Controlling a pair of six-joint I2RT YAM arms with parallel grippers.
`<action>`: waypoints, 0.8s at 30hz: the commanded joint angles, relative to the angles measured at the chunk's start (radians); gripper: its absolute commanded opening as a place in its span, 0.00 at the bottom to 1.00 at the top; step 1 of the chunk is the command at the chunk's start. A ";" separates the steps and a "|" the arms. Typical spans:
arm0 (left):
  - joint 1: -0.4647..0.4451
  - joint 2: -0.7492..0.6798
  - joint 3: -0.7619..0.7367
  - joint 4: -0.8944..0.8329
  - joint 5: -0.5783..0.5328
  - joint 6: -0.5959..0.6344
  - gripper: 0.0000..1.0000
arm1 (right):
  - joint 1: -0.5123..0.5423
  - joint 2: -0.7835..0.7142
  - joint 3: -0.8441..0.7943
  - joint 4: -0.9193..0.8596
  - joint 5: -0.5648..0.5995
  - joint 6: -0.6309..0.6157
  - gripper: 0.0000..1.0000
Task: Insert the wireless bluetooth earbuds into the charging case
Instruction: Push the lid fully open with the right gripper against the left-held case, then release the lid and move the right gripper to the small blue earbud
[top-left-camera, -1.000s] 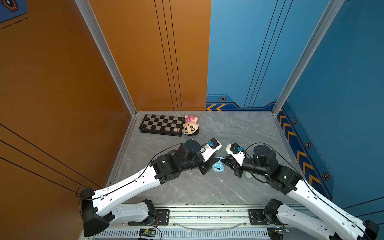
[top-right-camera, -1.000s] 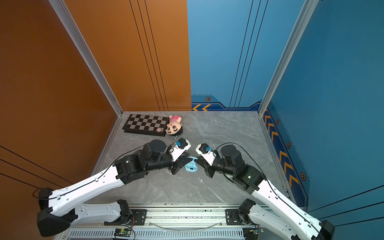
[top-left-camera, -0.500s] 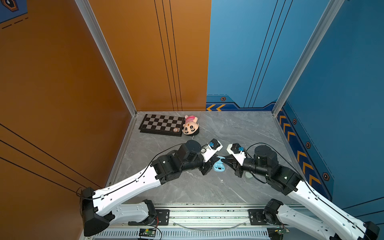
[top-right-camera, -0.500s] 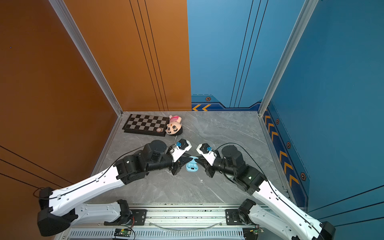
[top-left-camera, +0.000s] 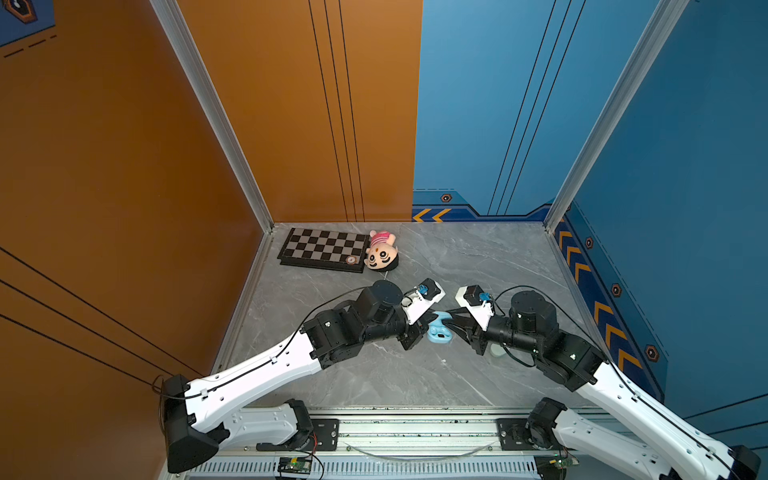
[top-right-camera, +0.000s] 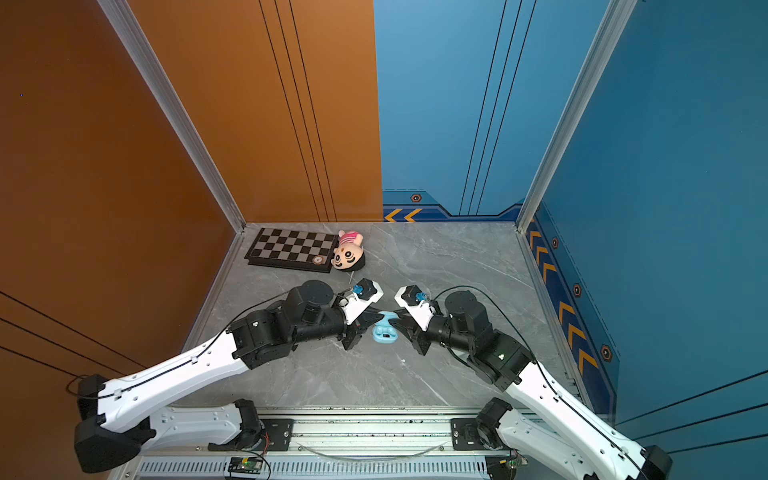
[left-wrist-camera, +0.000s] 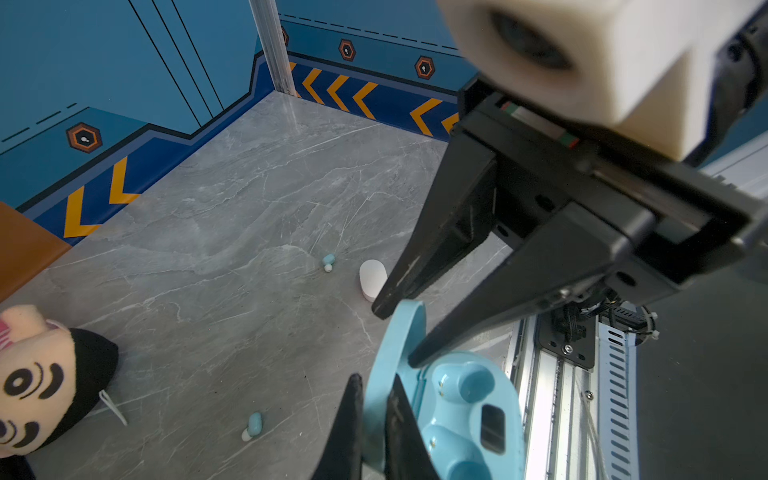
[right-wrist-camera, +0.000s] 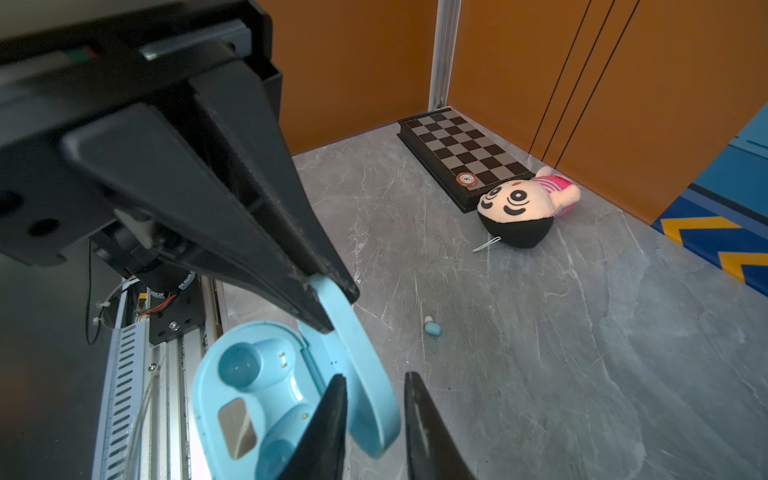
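Earbuds (left-wrist-camera: 253, 424): 2 pale blue seen loose on counter (left-wrist-camera: 249, 187), 0 seated | charging case (right-wrist-camera: 270, 374): open, lid (right-wrist-camera: 361, 353) upright, both sockets empty | left pincer (left-wrist-camera: 374, 380): clamped on lid | right pincer (right-wrist-camera: 374, 376): partly open astride lid, gripping nothing | remaining: every insertion.

I read the charging case (right-wrist-camera: 257, 386) as smooth pale-blue plastic with a slight sheen and tiny metal contact pins (right-wrist-camera: 282, 358) inside. The earbuds (left-wrist-camera: 254, 424) are the same smooth plastic. The white case (left-wrist-camera: 372, 279) is smooth plastic too. My left hand (left-wrist-camera: 376, 379) and right hand (right-wrist-camera: 376, 375) have matt black plastic fingers (right-wrist-camera: 199, 199), scuffed at the tips. The tabletop (top-left-camera: 478, 257) is grey, marble-look, smooth, low gloss. The doll (right-wrist-camera: 519, 208) is soft plush cloth. The chessboard (right-wrist-camera: 461, 149) has a satin finish. The front rail (top-left-camera: 415, 432) is bare metal. The walls (top-left-camera: 124, 166) are flat matt panels.
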 joint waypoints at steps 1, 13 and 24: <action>0.012 -0.026 -0.032 0.035 -0.064 -0.050 0.00 | -0.037 -0.029 0.016 0.023 0.007 0.039 0.42; 0.101 -0.138 -0.231 0.206 -0.173 -0.152 0.00 | -0.163 -0.053 0.042 -0.022 0.149 0.477 0.54; 0.127 -0.231 -0.455 0.368 -0.259 -0.245 0.00 | -0.329 0.339 0.274 -0.451 0.416 1.127 0.49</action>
